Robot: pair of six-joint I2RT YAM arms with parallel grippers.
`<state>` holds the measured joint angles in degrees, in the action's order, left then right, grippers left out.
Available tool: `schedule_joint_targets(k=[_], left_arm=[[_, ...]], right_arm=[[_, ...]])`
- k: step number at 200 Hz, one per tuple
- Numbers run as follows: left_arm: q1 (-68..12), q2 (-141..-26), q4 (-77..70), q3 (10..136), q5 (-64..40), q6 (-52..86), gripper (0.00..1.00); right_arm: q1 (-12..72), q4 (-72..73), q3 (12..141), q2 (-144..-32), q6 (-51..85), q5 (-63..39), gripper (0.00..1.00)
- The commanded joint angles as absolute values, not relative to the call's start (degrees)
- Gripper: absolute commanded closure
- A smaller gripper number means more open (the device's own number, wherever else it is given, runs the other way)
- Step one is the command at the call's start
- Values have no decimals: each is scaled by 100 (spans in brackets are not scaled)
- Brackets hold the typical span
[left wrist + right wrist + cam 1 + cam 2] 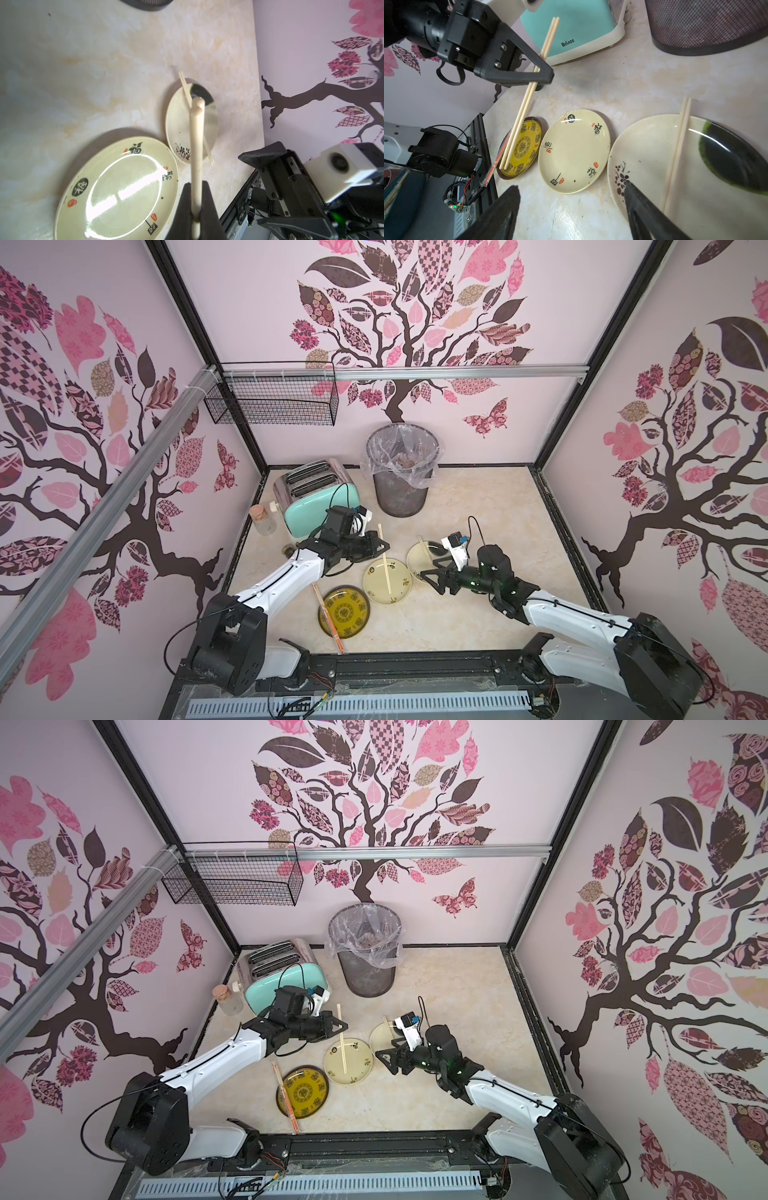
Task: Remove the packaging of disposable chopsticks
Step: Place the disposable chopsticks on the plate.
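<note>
the left arm (282, 578) and right arm (582, 624) wear glossy white shells between bulky matte black joint housings, with thin black cables (450, 83) looping alongside. the left gripper (538, 83) and right gripper (430, 583) are black, their triangular open-framed fingers (517, 75) fastened by silver screws (503, 46); a white camera block (349, 164) rides each wrist.

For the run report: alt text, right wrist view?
The left gripper grips a bare pair of chopsticks above the table. Another bare pair lies on the green-patched plate; a pair in an orange-red sleeve lies on the rim of the yellow plate. The right gripper, open, fills the foreground.
</note>
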<state>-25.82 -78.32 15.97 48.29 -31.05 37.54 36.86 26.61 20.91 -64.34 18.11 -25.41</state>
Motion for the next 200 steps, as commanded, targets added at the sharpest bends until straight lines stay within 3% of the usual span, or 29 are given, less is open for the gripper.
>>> schedule_joint_targets(k=[1,200], left_arm=[[-2695,-7982,2032,4922,-2648,3960,100],[-3406,-8815,2691,4912,-1563,4416,100]], right_arm=[[3901,3063,2115,-6614,1669,-2415,19],[4569,2308,2688,-7428,999,-1670,22]])
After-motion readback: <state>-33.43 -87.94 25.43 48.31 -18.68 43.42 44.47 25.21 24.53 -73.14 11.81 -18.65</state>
